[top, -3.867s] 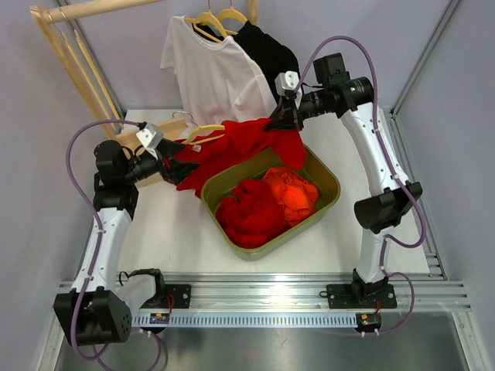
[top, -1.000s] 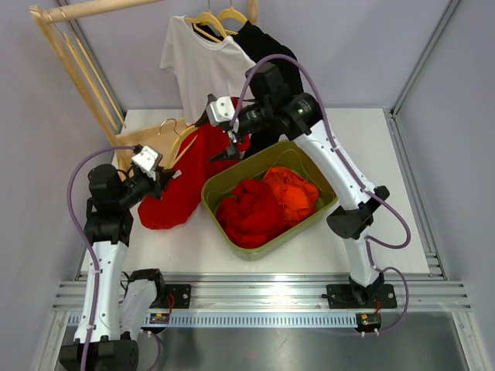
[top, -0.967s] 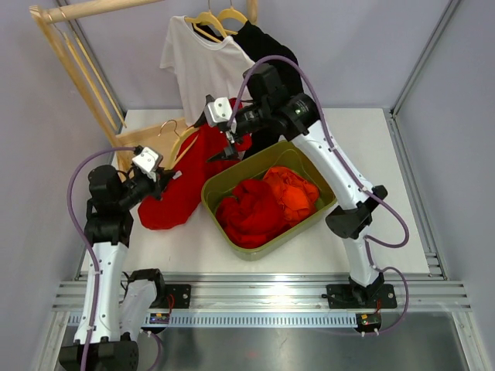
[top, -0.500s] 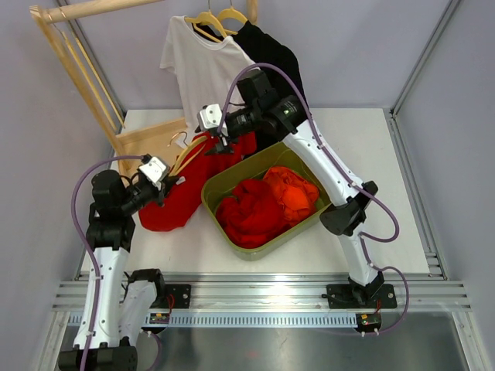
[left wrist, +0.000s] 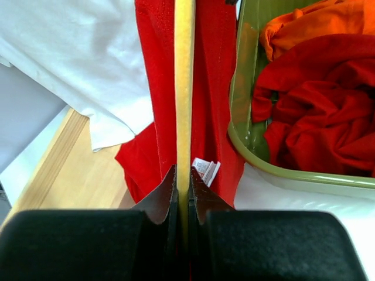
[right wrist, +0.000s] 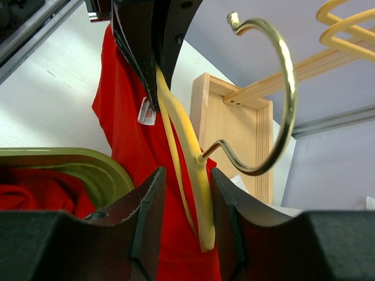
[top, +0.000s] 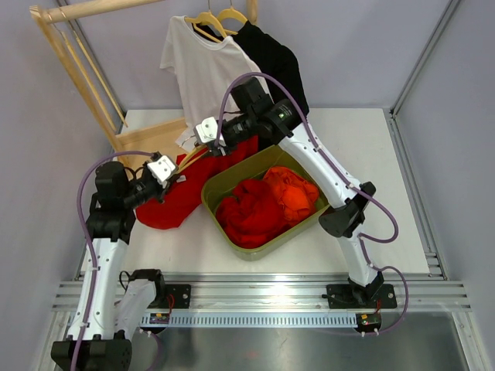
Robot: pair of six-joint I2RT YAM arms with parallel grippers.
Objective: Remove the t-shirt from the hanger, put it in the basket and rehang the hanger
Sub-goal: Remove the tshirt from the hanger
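Observation:
A red t-shirt (top: 166, 207) hangs from a yellow hanger (top: 189, 157) and sags onto the table beside the green bin. My left gripper (top: 167, 175) is shut on the hanger's bar (left wrist: 183, 88), with red cloth (left wrist: 214, 88) on both sides of it. The right gripper (top: 211, 141) straddles the hanger's neck (right wrist: 198, 175) just below the metal hook (right wrist: 282, 99). Its jaws are partly closed, with a gap showing on each side. In the right wrist view my left gripper's fingers (right wrist: 143, 52) show at the far end of the hanger.
A green bin (top: 259, 251) holds red and orange clothes right of the shirt. A white t-shirt (top: 209, 73) and a black one (top: 274, 58) hang at the back. A wooden rack (top: 73, 66) and its base (top: 155, 135) stand at the rear left.
The right arm swung left to the hanger's neck and its jaws narrowed around it. The left gripper shifted slightly right, now holding the hanger. The shirt shifted with the hanger.

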